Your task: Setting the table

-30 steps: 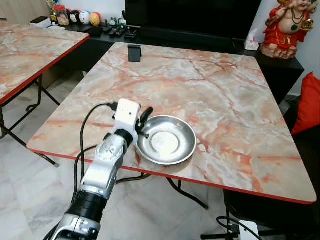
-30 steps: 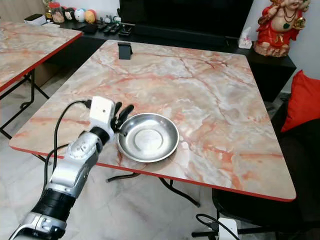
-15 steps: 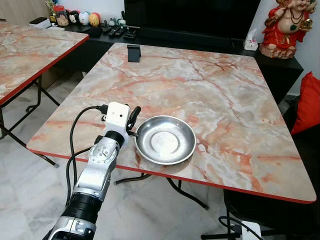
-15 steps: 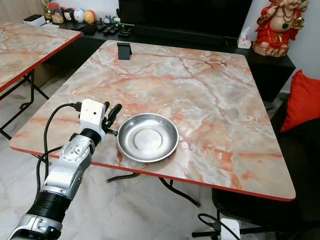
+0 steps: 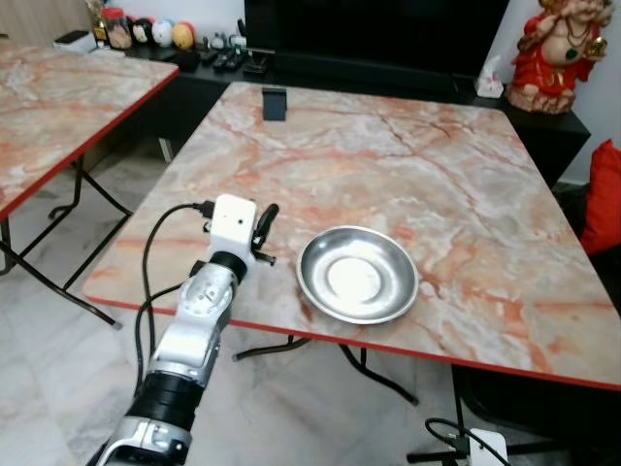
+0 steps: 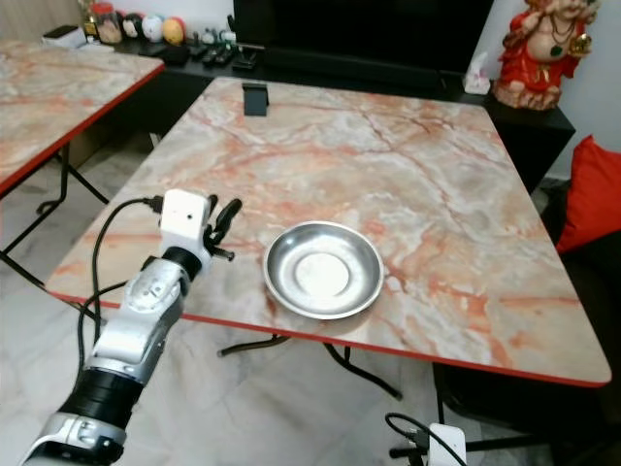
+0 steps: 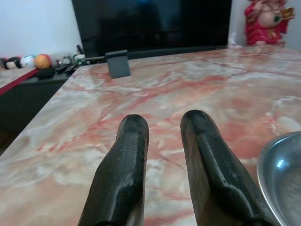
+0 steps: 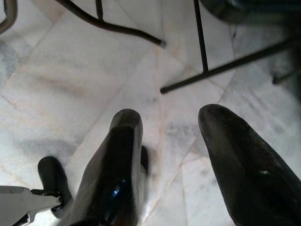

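Red seated figurine [image 5: 555, 49] on the dark cabinet [image 5: 543, 121] at far right, beside a black TV screen [image 5: 374, 34]. Small dark stand [image 5: 275, 103] upright near the far desk edge. Second marbled desk [image 5: 58, 107] off to the left, red cushion [image 6: 592, 194] at right.

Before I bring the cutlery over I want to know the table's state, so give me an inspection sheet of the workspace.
Surface: marble-pattern table with a red edge, mostly bare.
Job's things: steel plate flat near the front edge, nothing in it.
Clutter: small dark stand at the far edge.
Grippers: left gripper over the table beside the plate, fingers slightly apart, holding nothing; right gripper open, pointing at the floor.
Cables: black cable looping off the left wrist.
Surroundings: second table to the left, red figurine, dark screen behind.
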`<state>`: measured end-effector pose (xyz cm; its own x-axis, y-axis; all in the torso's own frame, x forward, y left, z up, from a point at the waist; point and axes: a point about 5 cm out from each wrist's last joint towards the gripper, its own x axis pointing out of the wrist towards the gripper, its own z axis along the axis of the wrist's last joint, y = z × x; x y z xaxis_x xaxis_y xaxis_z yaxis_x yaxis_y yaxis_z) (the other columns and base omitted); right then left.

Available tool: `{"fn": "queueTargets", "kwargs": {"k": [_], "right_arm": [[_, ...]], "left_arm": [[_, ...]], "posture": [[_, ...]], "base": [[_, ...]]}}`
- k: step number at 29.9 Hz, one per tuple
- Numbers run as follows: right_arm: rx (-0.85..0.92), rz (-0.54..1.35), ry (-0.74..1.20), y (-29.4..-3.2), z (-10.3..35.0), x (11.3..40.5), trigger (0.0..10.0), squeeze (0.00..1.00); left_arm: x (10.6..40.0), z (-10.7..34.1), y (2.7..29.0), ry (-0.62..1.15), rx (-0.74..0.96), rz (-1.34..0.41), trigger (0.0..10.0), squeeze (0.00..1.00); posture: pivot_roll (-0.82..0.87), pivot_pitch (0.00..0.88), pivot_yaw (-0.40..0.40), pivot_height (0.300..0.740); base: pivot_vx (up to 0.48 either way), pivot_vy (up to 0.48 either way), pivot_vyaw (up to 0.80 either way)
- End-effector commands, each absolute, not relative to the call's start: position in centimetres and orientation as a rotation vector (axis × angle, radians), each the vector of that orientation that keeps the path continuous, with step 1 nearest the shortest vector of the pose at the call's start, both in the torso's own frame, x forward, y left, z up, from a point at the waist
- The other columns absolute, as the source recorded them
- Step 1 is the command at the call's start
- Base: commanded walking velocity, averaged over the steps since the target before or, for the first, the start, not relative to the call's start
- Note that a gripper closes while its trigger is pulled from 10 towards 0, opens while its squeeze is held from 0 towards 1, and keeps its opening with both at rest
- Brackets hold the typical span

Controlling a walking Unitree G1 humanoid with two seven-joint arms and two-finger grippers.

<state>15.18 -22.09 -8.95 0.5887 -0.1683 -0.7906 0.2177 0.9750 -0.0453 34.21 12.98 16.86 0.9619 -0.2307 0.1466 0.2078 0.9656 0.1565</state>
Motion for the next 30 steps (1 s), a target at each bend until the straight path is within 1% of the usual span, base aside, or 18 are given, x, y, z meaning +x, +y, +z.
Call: {"fn": "queueTargets", "kwargs": {"k": [1, 30], "right_arm": [[0.057, -0.238, 0.932, -22.52, -9.14, 14.44, 10.0, 0.0], [0.05, -0.201, 0.947, -22.34, -9.21, 14.43, 10.0, 0.0]], "left_arm": [[34.21, 16.91, 12.11, -0.172, 0.145, -0.248, 10.0, 0.0], [34.08, 17.0, 11.72, -0.167, 0.135, -0.254, 10.0, 0.0]], "posture": [[0.12, 0.0, -0.057, 0.707], [0.12, 0.0, -0.053, 0.707]], "base": [[0.0, 0.337, 0.0], [0.0, 0.34, 0.0]]}}
